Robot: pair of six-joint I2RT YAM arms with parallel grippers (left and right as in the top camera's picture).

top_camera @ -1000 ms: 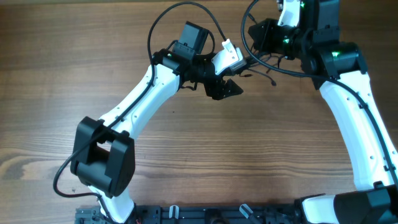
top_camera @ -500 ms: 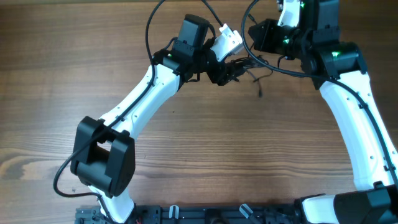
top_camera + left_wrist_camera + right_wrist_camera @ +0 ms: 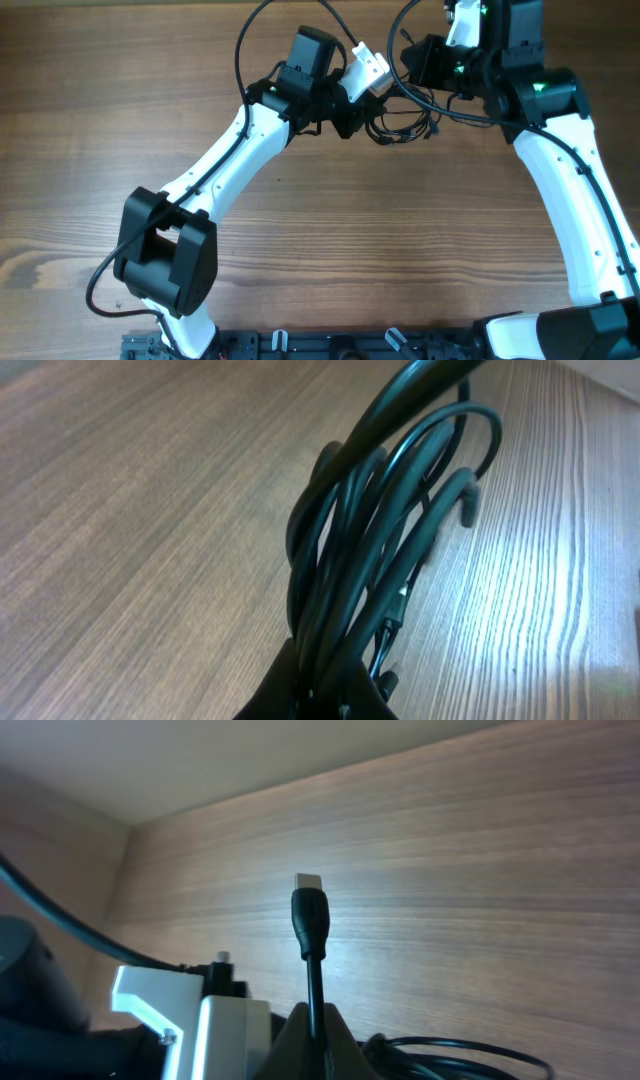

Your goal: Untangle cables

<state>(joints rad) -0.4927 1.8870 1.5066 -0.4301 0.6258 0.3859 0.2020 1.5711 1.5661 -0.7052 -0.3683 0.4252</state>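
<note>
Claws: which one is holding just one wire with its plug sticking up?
The right claw: a single cable rises from its tips, with the plug on top. The left claw grips a whole bundle of loops instead.

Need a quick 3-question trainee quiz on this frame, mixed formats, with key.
1. True or false: the left end effector is shut on a bundle of cables.
2. In the right wrist view, the plug above the right end effector points: A up, B down, C sideways?
3. Fill in: the table is made of ____.
Key: 1 true; 2 A; 3 wood.
</note>
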